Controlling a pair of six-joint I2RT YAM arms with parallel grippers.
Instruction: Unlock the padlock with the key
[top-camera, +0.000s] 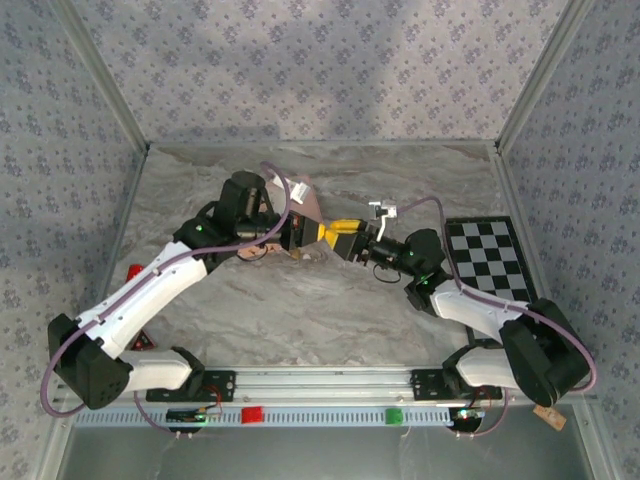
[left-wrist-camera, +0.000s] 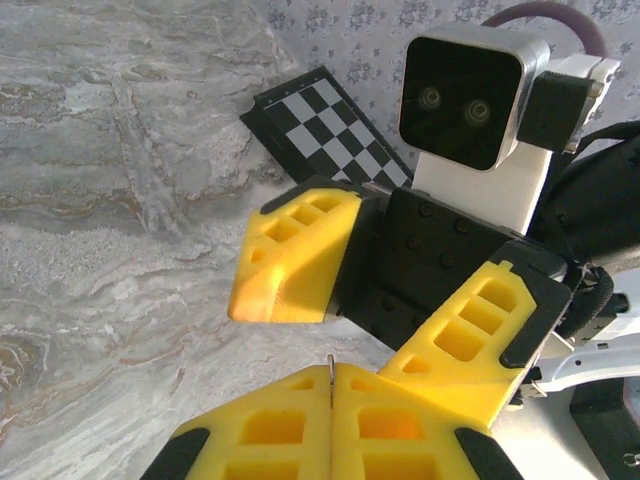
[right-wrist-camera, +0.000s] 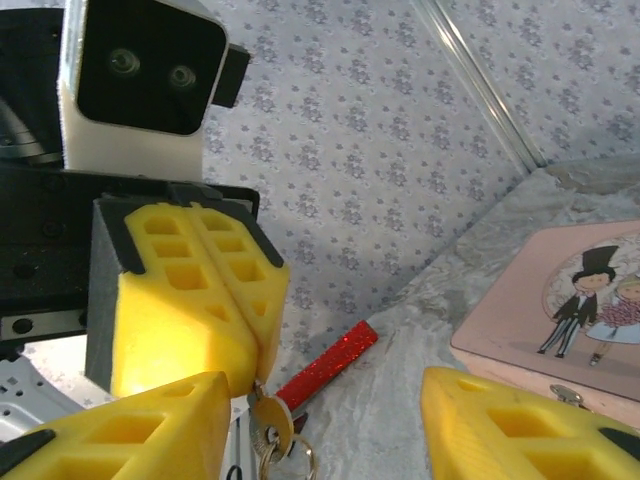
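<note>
above the table (top-camera: 330, 320), left tool (right-wrist-camera: 260, 372) pinching key (right-wrist-camera: 270, 420)

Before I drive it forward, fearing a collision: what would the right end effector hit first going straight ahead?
Probably the left end effector, shut on the key that hangs from its tips, right ahead; the gap looks short, though depth is unclear.

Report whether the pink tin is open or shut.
Shut: the pink tin shows no gap between lid and base along its front seam.
</note>
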